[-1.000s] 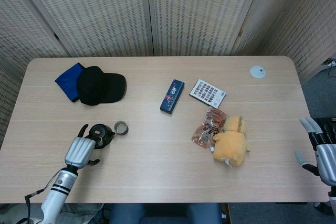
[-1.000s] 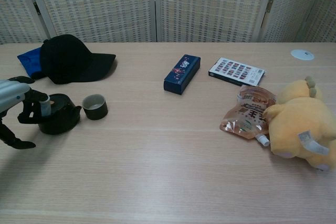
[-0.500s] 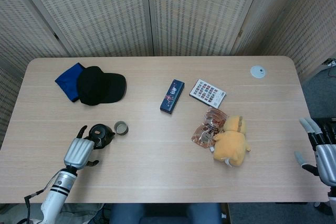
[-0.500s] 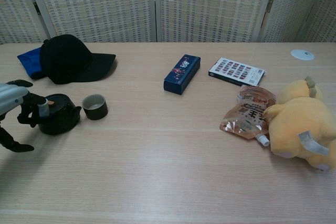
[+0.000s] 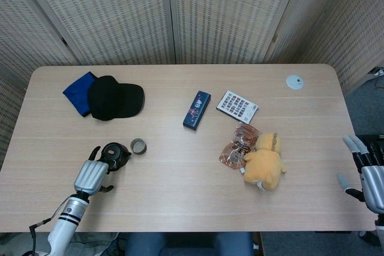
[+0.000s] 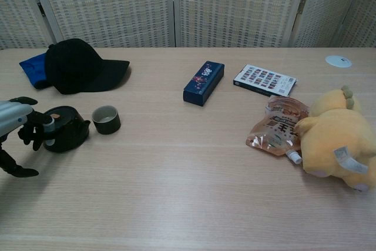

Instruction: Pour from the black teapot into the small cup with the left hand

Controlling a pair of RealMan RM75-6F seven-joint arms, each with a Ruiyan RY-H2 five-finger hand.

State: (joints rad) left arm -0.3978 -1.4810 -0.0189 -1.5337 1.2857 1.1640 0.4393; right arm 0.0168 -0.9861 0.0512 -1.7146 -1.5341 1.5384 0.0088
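The black teapot (image 5: 114, 153) stands upright on the table at the near left, spout toward the small dark cup (image 5: 138, 146) just to its right. In the chest view the teapot (image 6: 67, 129) and the cup (image 6: 106, 119) stand a small gap apart. My left hand (image 6: 20, 130) is at the teapot's left side, fingers curved and apart, fingertips at the pot's edge; I cannot tell whether they touch it. The thumb hangs low, away from the pot. Seen from the head view, my left hand (image 5: 91, 174) sits just short of the pot. My right hand (image 5: 365, 172) hovers off the table's right edge, fingers spread, holding nothing.
A black cap (image 5: 114, 98) on a blue cloth (image 5: 78, 91) lies behind the teapot. Mid-table lie a dark blue box (image 5: 197, 110) and a printed card (image 5: 237, 106); a snack pouch (image 5: 239, 145) and a yellow plush toy (image 5: 264, 161) lie right of centre. A white disc (image 5: 294, 81) sits far right.
My left hand has stayed at the teapot, sinking slightly. The teapot and the cup have stayed put. The right hand has not moved.
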